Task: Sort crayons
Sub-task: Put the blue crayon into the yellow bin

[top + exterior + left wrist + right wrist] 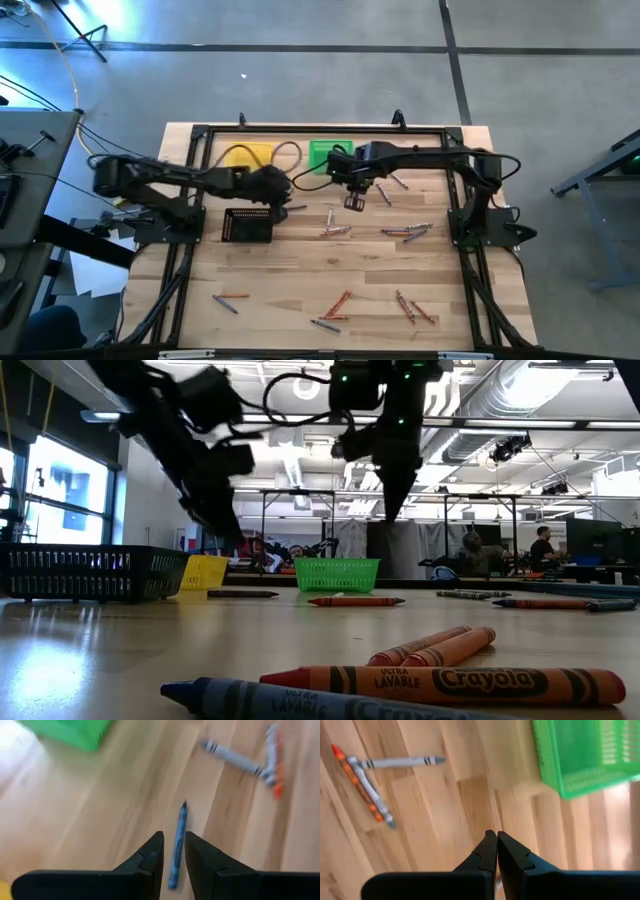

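The pale, plank-jointed wooden bench (pixel 300 280) has a smooth, faintly sheeny finish. The green plastic mesh bin (pixel 337 574) looks glossy. Paper-wrapped orange wax crayons (pixel 450 682) lie matt near the bench's front edge.

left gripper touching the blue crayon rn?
No. In the left wrist view the blue crayon lies in line with the gap of the left gripper, whose jaws stand slightly parted; they are well above the crayon.

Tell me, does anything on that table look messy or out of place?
Yes: crayons lie scattered loose across the wooden table, pointing every way, while the green bin, yellow bin and black bin sit neatly. Nothing looks broken or tipped.
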Robot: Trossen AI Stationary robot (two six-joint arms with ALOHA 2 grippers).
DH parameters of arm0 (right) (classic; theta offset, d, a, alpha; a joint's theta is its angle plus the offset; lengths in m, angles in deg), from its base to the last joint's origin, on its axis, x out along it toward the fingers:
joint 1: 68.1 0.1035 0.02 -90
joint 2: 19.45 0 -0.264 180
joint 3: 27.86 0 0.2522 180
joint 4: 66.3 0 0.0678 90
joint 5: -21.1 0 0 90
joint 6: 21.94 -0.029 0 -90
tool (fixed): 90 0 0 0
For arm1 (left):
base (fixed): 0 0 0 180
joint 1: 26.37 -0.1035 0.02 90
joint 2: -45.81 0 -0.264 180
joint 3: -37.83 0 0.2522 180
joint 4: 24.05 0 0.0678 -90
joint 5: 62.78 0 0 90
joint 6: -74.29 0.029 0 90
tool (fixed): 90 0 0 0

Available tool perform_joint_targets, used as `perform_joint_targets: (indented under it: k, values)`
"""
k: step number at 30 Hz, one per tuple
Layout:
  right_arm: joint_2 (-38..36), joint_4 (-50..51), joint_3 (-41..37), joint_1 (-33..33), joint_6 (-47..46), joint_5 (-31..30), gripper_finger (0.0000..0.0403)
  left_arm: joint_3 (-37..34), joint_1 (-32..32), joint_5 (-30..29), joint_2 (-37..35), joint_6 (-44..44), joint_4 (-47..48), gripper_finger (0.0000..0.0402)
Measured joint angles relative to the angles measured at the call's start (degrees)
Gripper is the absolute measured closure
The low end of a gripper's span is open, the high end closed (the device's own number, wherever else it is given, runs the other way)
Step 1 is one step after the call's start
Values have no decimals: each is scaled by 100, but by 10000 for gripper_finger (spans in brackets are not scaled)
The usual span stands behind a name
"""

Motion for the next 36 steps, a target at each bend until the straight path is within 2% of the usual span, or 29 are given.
perform_joint_targets:
  k: [5,15,24,31,36]
  values:
    - [-379,494,6,-3,-259,-516,394,567,34,-12,772,270,508,334]
    - [-1327,1196,7,-2,-906,-1111,394,847,114,-14,1626,421,558,334]
    - [-2312,1335,7,162,-1387,-1485,394,871,116,-73,1823,509,584,337]
    - [-2938,1297,7,407,-1627,-1681,394,862,85,-90,1834,98,619,394]
    - [-3333,1099,7,610,-1644,-1700,394,881,81,-180,1818,-38,628,398]
